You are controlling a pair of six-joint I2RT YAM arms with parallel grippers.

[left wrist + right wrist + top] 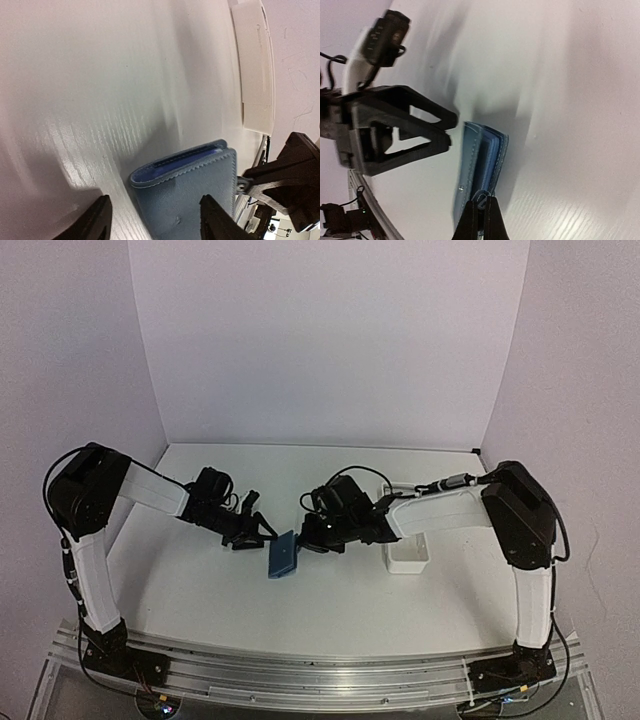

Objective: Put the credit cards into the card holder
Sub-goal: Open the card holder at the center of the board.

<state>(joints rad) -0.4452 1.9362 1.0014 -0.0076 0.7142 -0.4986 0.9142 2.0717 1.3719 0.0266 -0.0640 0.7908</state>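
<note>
The card holder, a small blue folded wallet, is held at a slant over the white table between the two grippers. My right gripper is shut on the snap tab at the card holder's near edge. My left gripper is open, with both fingers to the left of the card holder, apart from it. In the top view the left gripper is left of the card holder and the right gripper is at its upper right. No loose credit card shows; a dark blue strip lies inside the fold.
A long white tray stands on the table right of the right gripper, and shows in the left wrist view. White walls close off the back and both sides. The left gripper's black frame is close beside the card holder.
</note>
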